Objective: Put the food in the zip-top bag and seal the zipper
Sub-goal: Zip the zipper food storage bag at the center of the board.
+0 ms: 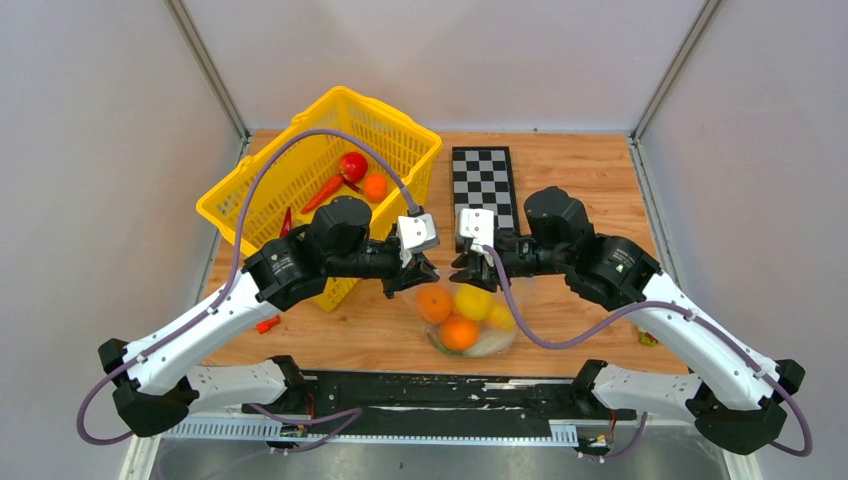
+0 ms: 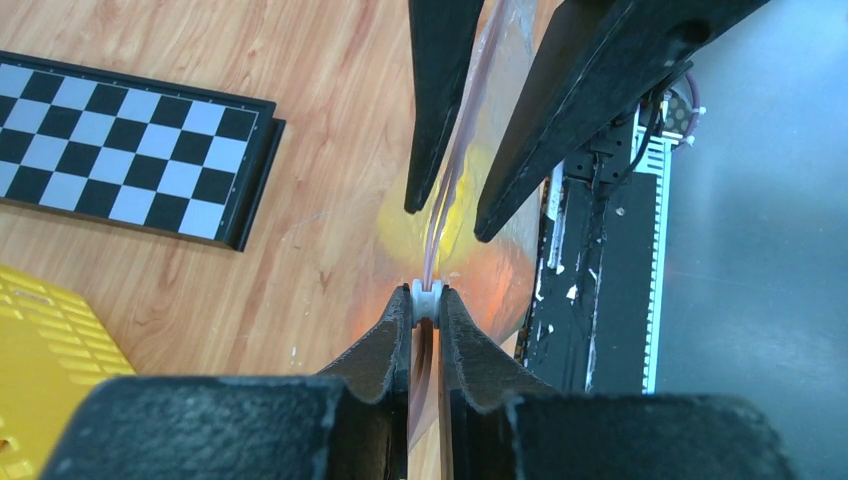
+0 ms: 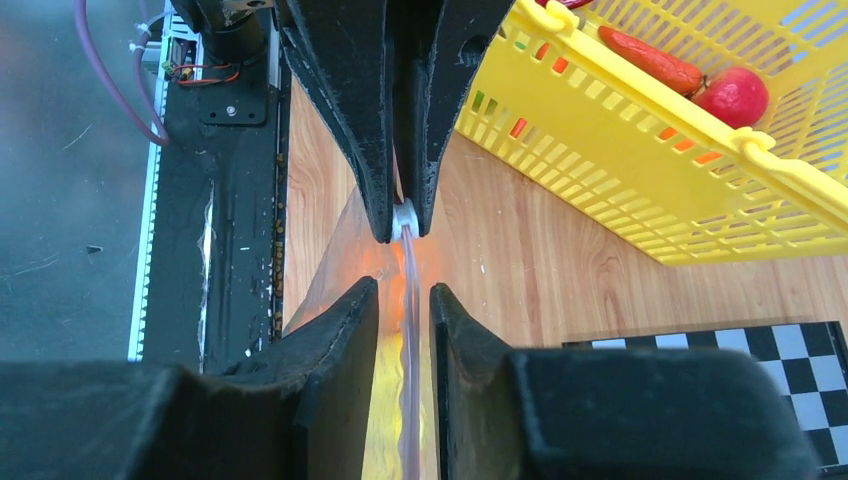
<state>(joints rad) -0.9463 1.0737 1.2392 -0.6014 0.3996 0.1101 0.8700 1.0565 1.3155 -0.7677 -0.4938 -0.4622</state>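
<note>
Left gripper clamps the zipper.
Right gripper straddles the same strip, fingers narrowly apart, not gripping.

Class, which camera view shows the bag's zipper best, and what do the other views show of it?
Left wrist view: the zipper runs from the left gripper, shut on it, out between the right gripper's open fingers. The right wrist view shows this from the other end; the top view barely shows it.
</note>
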